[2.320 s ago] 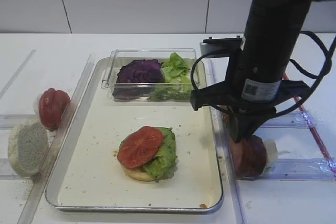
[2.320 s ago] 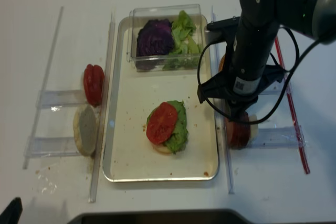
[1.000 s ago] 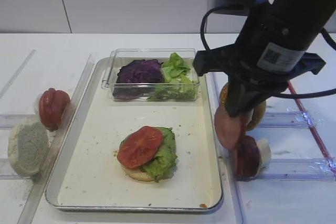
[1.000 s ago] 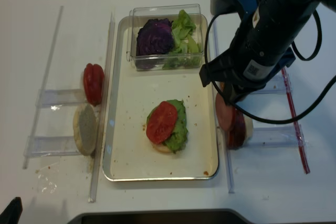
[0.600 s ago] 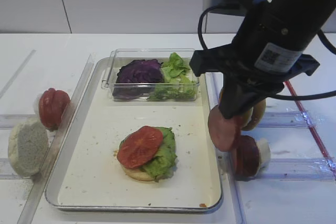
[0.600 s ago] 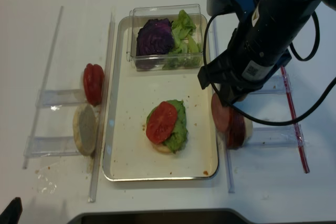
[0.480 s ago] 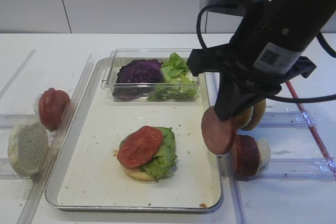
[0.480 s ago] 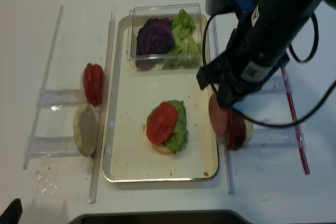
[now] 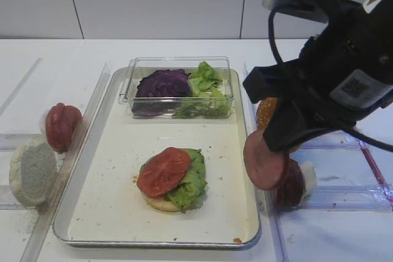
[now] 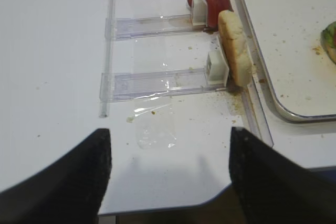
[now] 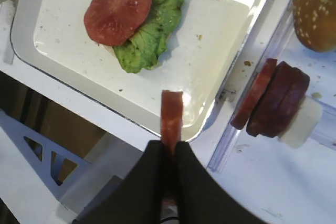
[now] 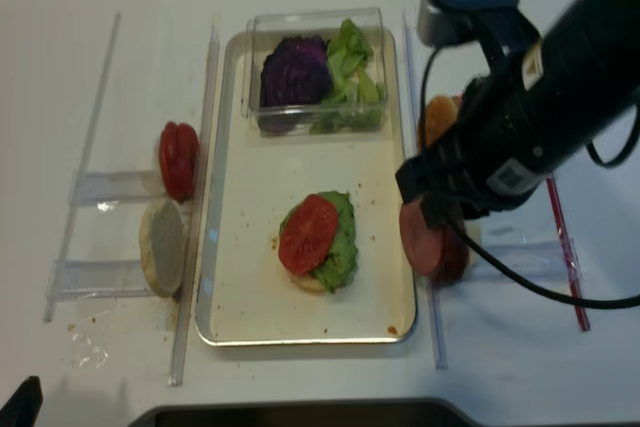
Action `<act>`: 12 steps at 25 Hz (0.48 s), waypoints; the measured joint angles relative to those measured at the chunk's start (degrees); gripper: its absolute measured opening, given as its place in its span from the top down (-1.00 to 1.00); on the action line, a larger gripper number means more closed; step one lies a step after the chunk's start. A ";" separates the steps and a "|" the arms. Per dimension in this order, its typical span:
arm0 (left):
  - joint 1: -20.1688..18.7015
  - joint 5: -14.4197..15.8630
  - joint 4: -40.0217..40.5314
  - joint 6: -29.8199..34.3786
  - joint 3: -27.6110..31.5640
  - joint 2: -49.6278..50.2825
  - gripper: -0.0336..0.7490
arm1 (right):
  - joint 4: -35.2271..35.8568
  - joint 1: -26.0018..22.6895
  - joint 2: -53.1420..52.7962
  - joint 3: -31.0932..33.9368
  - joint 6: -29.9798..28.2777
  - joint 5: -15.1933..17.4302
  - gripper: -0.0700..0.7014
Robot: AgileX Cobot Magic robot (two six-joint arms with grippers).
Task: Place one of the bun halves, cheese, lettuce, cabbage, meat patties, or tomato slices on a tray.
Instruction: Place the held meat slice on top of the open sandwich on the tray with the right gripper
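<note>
1. Over the tray's right rim, your right gripper is clamped on a meat patty, held edge-on; it has lifted clear of the rack it was reaching into two seconds ago.
2. Since half a second ago the arm has swung back and tilted, yet the patty has barely shifted, hanging beside the remaining meat patties.
3. That means the pick is done; I judge the carry toward the stack of bun half, lettuce and tomato slice at the tray's middle is what remains.
4. Your left gripper hangs with its fingers spread wide, holding nothing, near the left racks.
5. Everything sits on a white table before a white panelled wall; crumbs speckle the tray floor.
</note>
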 joint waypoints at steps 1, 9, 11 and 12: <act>0.00 0.00 0.00 0.00 0.00 0.00 -0.21 | 0.47 0.00 -0.69 0.93 -0.17 -0.94 0.62; 0.00 0.00 0.00 0.00 0.00 0.00 -0.21 | 5.93 0.00 -5.24 9.43 -3.05 -6.58 0.62; 0.00 0.00 0.00 0.00 0.00 0.00 -0.21 | 8.17 0.00 -5.91 11.68 -4.51 -8.40 0.62; 0.00 0.00 0.00 0.00 0.00 0.00 -0.21 | 9.22 0.00 -6.01 12.29 -5.67 -9.15 0.62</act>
